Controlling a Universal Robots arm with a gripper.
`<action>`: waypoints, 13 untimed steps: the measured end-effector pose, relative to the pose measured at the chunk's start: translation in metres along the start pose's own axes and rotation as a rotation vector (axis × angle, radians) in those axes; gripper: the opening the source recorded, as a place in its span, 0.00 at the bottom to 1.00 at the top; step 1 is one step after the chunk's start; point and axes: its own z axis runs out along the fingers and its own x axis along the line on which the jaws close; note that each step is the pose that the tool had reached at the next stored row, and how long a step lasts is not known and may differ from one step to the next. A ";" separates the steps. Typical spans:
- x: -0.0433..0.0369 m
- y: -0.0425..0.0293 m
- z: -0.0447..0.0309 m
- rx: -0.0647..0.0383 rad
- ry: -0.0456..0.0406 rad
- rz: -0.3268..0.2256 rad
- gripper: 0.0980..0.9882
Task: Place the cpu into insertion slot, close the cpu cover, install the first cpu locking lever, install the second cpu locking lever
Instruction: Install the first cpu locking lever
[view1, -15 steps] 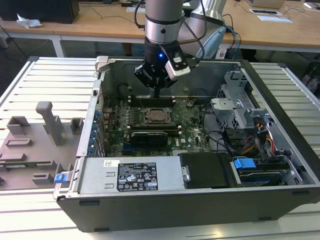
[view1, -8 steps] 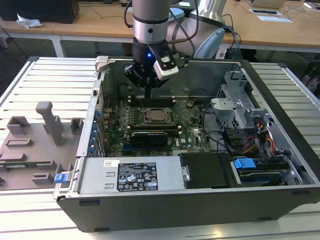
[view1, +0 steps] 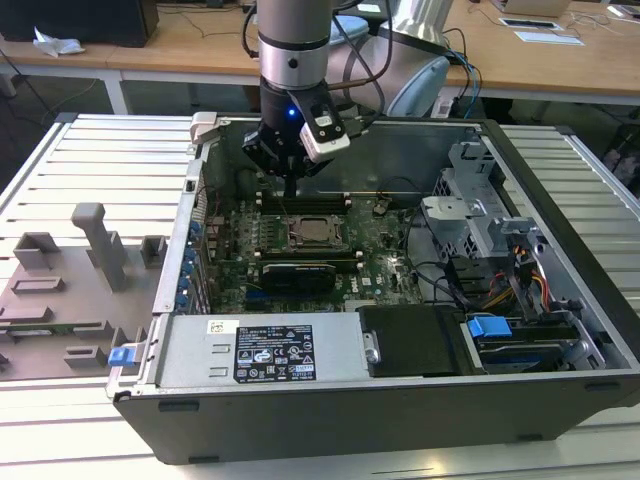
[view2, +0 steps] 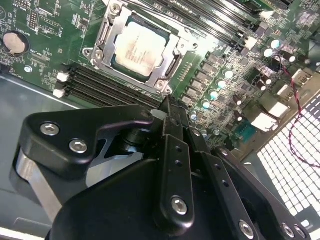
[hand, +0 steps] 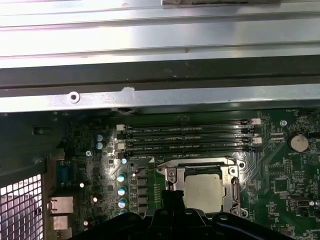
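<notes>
The hand (view1: 289, 188) hung inside the open computer case (view1: 560, 290), just above the long black memory slots (view1: 300, 203) on the far side of the insertion slot (view1: 312, 232) in the exterior view. Its fingers (view2: 172, 150) were pressed together with nothing between them — clenched and empty, as the second wrist view showed. The cpu (view2: 138, 46) already lay in the socket on the green motherboard (view2: 45, 45), its pale metal top showing through the cut-out of the cpu cover (view2: 170, 62), which lay flat over it; both wrist views showed this, the chip (hand: 204, 192) framed in silver. The case sat on a slatted metal table (view1: 90, 160), beside a grey fixture (view1: 95, 245) on the exterior view's left
</notes>
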 end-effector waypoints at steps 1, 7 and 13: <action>0.0000 0.0000 0.0007 0.000 0.0000 0.000 0.01; 0.0003 -0.0002 0.0033 0.000 0.0001 0.000 0.01; 0.0006 -0.0002 0.0044 0.000 -0.0001 0.000 0.01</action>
